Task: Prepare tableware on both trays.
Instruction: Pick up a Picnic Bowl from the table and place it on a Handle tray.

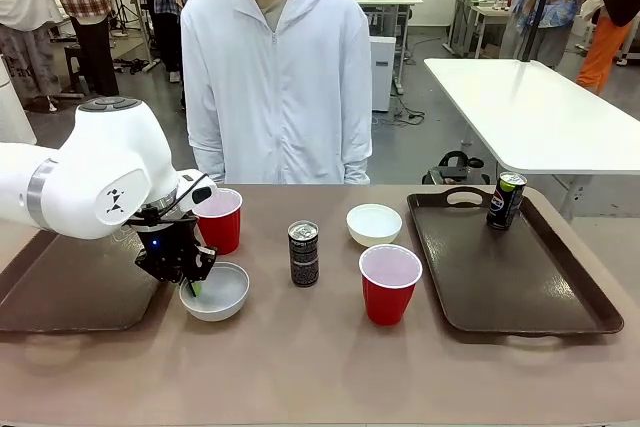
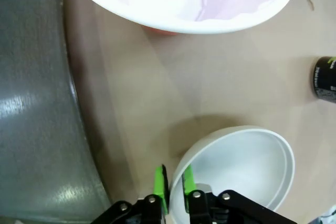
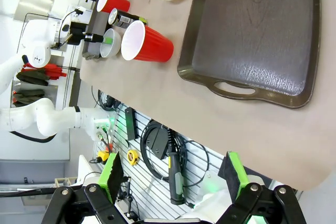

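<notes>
My left gripper [image 1: 190, 284] is shut on the near-left rim of a white bowl [image 1: 216, 293] that rests on the table beside the left tray [image 1: 60, 292]. In the left wrist view its green pads [image 2: 159, 187] pinch the rim of this bowl [image 2: 247, 166]. A red cup [image 1: 220, 219] stands just behind the bowl. At mid-table stand a dark can [image 1: 303, 253], a second white bowl [image 1: 374, 224] and a second red cup [image 1: 389, 283]. The right tray [image 1: 520, 282] carries another can [image 1: 506, 199] at its far corner. My right gripper [image 3: 173, 174] hangs open, off the table's near edge, holding nothing.
A person in a white hooded jacket [image 1: 277, 77] stands at the far edge, hands out of sight. The left tray [image 2: 31, 103] lies close to my left gripper's fingers. In the right wrist view, the right tray's [image 3: 252, 40] floor is bare.
</notes>
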`<state>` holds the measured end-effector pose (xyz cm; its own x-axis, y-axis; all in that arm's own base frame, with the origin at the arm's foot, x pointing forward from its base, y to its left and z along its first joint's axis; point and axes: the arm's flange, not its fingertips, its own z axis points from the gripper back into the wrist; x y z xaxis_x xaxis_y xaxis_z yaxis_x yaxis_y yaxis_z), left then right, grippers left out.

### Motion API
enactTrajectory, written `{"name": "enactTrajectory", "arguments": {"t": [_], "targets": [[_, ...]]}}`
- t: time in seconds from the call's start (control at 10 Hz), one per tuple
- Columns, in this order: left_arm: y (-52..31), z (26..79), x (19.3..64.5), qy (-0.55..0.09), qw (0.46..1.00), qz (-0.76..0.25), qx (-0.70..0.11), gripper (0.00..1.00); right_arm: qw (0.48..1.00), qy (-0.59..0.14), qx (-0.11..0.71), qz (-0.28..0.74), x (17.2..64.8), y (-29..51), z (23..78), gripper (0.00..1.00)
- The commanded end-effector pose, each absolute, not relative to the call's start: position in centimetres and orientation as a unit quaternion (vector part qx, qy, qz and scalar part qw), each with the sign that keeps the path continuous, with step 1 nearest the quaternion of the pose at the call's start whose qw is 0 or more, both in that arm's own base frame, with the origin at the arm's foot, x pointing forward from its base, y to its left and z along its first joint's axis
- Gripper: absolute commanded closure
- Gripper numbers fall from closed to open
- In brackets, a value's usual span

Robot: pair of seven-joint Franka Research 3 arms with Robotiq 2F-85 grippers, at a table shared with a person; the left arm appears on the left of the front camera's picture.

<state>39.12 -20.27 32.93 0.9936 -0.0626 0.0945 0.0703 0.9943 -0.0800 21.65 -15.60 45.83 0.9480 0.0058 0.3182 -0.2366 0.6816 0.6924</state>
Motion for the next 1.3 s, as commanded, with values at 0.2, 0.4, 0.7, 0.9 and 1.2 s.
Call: {"name": "enactTrajectory", "arguments": {"t": [0.2,0.4,0.7,0.9,1.2], "targets": [[-20.1,34.2,39.2,-0.038,0.999,-0.012,-0.035,1.00,0.900,-0.151,0.404,0.068,21.7,-15.6,46.0,0.00],[-20.3,34.4,39.0,-0.026,0.999,-0.016,-0.036,1.00,0.900,-0.151,0.404,0.068,21.7,-15.6,46.0,0.00],[-20.6,40.3,35.3,-0.017,0.996,-0.075,-0.054,1.00,0.900,-0.151,0.404,0.068,21.7,-15.6,46.0,0.00],[-19.3,44.4,33.6,-0.042,0.994,-0.084,-0.061,1.00,0.900,-0.151,0.404,0.068,21.7,-15.6,46.0,0.00],[-15.8,46.2,33.4,-0.081,0.989,-0.109,-0.060,1.00,0.900,-0.151,0.404,0.068,21.7,-15.6,46.0,0.00]]}}
